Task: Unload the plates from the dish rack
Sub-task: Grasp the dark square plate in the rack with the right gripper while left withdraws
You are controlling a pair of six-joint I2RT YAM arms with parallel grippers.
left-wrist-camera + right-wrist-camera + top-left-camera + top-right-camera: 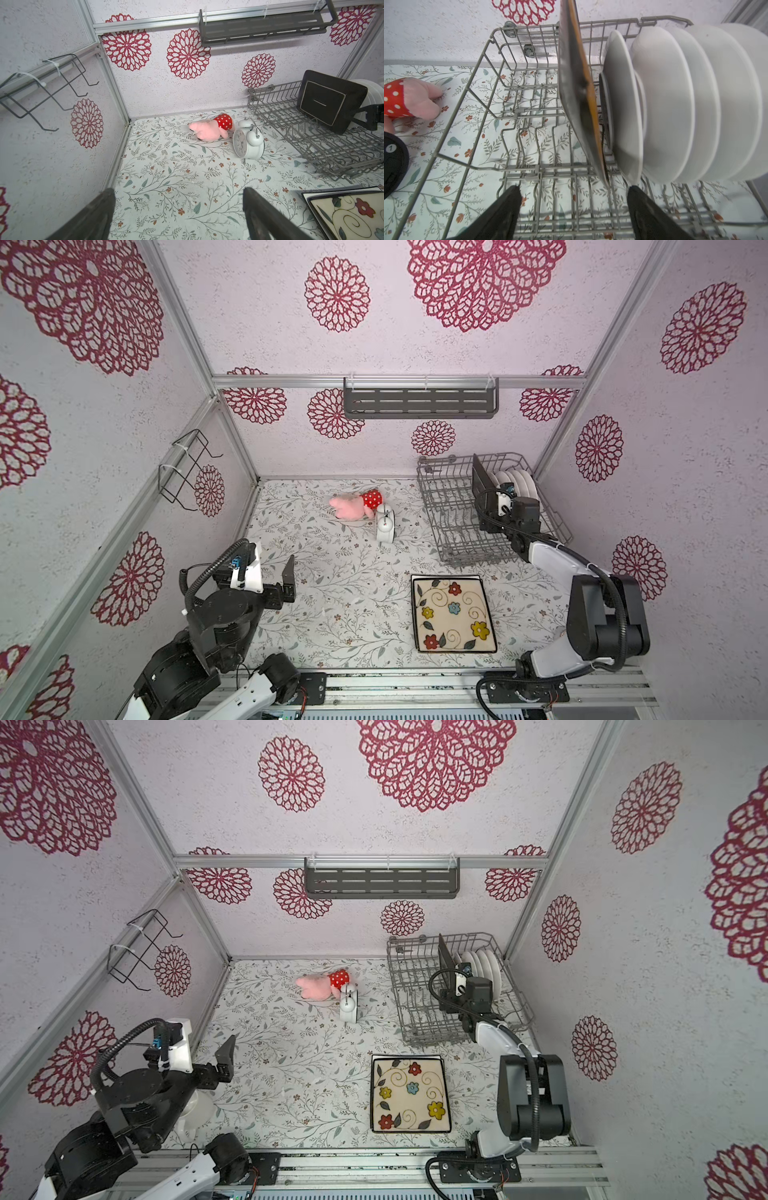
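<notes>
I see a booth with pale walls printed with crimson rosettes and a table (332, 614) covered in leaf-patterned cloth; at its far right stands the dish rack (453, 506), a grey wire basket; in it I count one dark square plate (577, 99) upright on edge and, just beside it, about five white round plates (675, 104) packed close; a stack of square plates, a cream flowered one on top, lies flat on the cloth near the rack's front; my right gripper (573, 207) hovers inside the rack with its jaws apart, either side of the dark plate's lower edge, not touching it; my left gripper (178, 212) hangs wide open and empty over bare cloth; the only writing I can read is a "1" on a black disc (392, 158).
</notes>
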